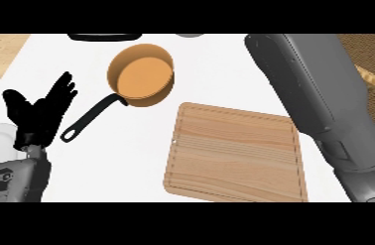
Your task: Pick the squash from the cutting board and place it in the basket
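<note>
Your left hand (40, 112) rests open at the left, holding nothing. The right forearm (315, 100) stretches far past the bare cutting board (234, 152); its hand is out of view, so I cannot tell its grip.

No readable text anywhere in view.

The wooden cutting board (234, 154), the orange frying pan (141, 74) with its black handle, and the white surface (219, 65) carry no letters, labels, brand marks, numbers or signs.

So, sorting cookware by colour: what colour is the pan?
Orange pan with a black handle, seen in the head view.
</note>
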